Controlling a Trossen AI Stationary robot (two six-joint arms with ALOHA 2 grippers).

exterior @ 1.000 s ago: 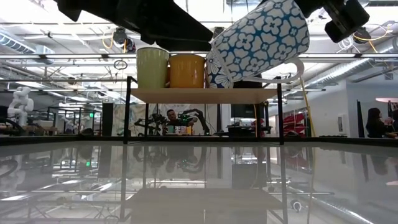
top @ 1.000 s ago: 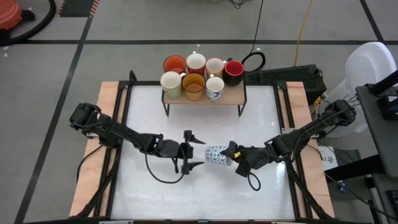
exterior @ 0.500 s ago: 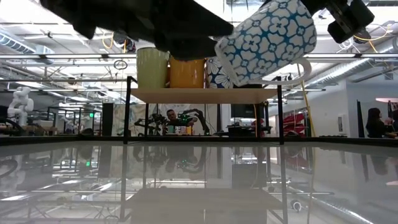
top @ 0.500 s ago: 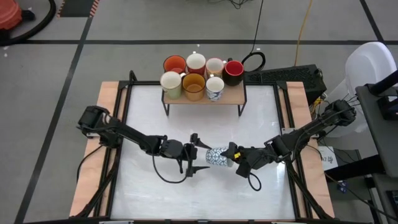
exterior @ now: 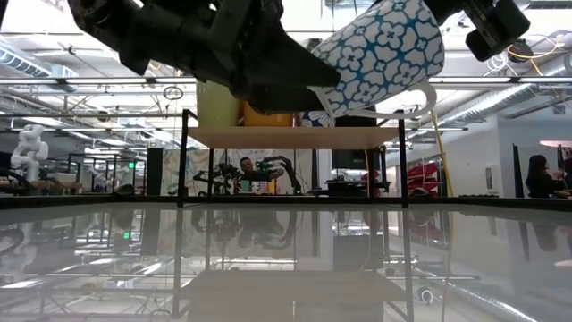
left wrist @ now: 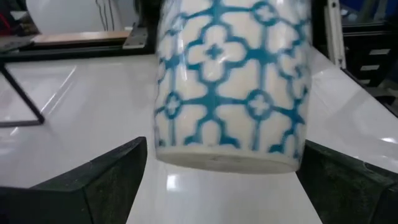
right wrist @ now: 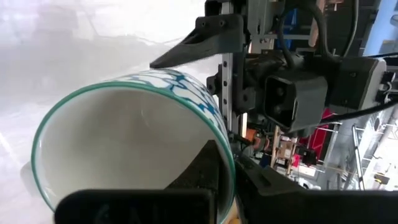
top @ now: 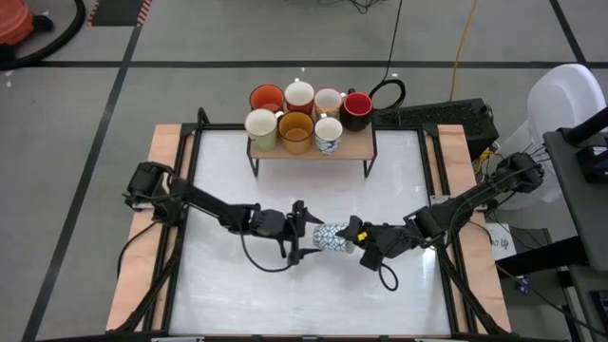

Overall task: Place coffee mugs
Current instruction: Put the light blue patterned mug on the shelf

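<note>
Eight mugs in all: one patterned mug (top: 332, 237) held above the table's (top: 380, 180) middle, seven on the shelf (top: 351, 144) at the far edge. The right gripper (top: 356, 237) is clamped on the patterned mug's rim, one finger inside. The mug lies nearly on its side, long axis running left–right, base toward the left gripper (top: 306, 237), mouth toward the right arm. The left jaws stand wide, either side of the base, having advanced since a second ago. On the shelf, three mugs (top: 295, 132) stand in front, four mugs (top: 313, 98) behind.
</note>
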